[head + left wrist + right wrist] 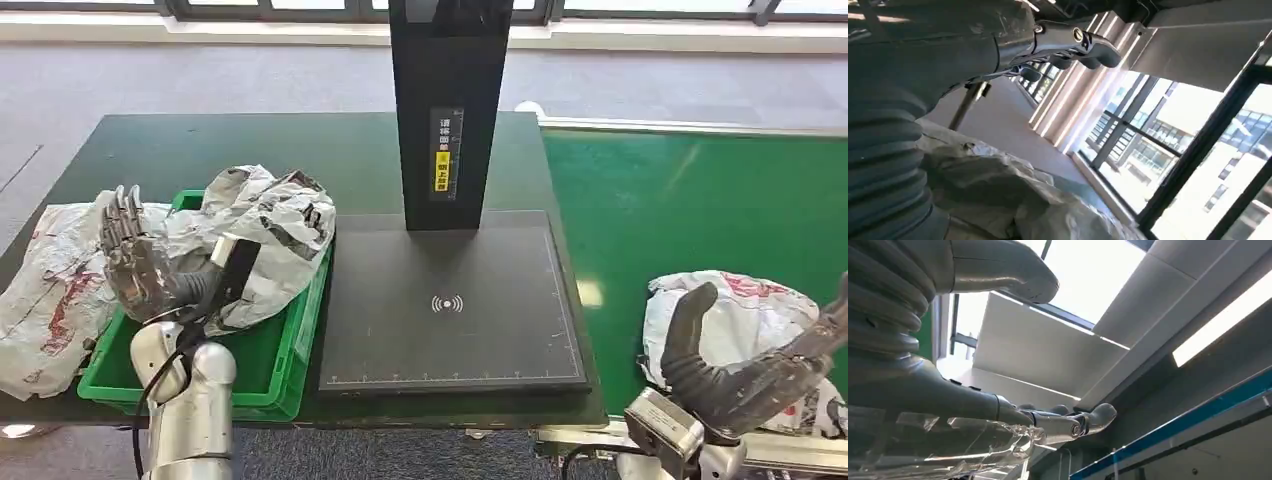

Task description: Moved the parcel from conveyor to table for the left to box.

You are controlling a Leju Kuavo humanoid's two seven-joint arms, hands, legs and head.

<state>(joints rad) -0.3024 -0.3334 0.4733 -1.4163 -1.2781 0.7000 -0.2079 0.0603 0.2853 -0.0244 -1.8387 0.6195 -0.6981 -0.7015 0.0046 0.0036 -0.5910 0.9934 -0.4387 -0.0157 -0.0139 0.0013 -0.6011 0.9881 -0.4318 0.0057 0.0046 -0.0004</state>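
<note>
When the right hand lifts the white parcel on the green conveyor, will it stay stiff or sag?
The parcel looks like a crumpled, wrinkled plastic bag, so it will probably sag and deform. Its glossy film may be slippery. The right hand reaches around its near side.

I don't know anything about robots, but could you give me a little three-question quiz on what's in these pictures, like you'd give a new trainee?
1. True or false: the green crate holds a crumpled parcel.
2. Which surface does the parcel by the right hand lie on? A) the black scanner pad B) the green conveyor C) the floor
3. Fill in: the left hand is raised over the green ____, fingers spread, gripping nothing.

Key
1. True. Another parcel lies on the table beside the crate.
2. B. That white parcel rests on the conveyor, not the scanner pad.
3. crate.
</note>
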